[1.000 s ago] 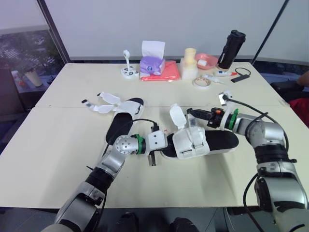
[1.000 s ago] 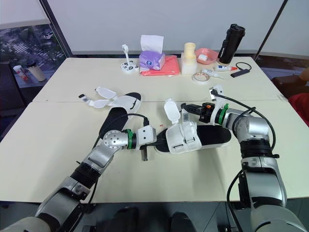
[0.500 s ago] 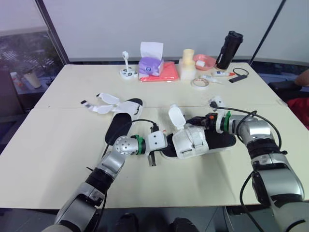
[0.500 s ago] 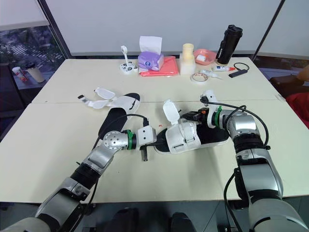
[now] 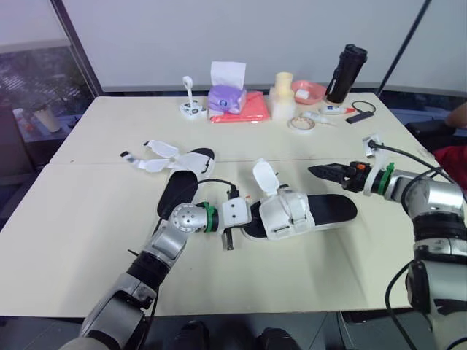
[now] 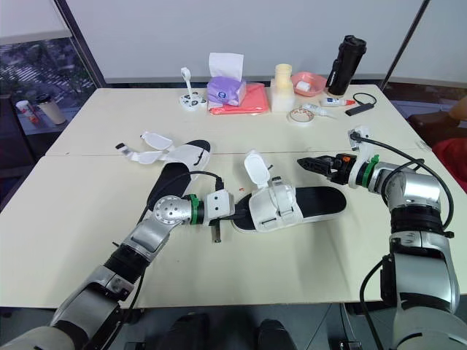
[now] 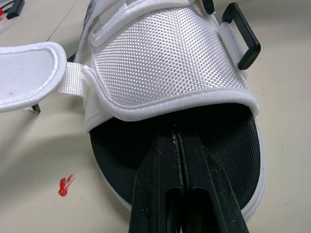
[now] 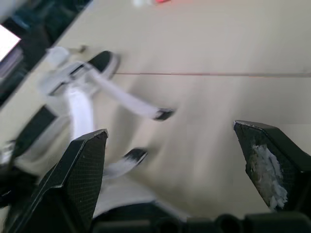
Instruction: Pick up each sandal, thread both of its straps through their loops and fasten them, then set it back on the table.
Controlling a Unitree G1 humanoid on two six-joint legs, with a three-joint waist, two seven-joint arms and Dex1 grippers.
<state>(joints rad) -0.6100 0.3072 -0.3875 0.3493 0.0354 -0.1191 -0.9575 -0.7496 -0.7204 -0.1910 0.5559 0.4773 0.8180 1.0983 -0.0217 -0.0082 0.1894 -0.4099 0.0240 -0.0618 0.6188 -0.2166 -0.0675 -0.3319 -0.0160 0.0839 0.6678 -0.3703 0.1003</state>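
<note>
The near sandal (image 5: 310, 213) is lying flat on the table (image 5: 87, 219), directly ahead of the left gripper (image 7: 178, 141) and just below the right gripper (image 5: 322, 170). One strap (image 7: 165, 63) is being shown folded across, the other flap (image 5: 265, 176) standing loose. It is being judged light, with a stiff sole and limp woven straps. The sole edge is being favoured for a firm hold, the strap tip for threading through the black loop (image 7: 241, 35). The left gripper is being held closed, with its tips over the toe end. The right gripper is being held wide open and empty. A second sandal (image 5: 186, 175) is lying unfastened beyond the left gripper.
</note>
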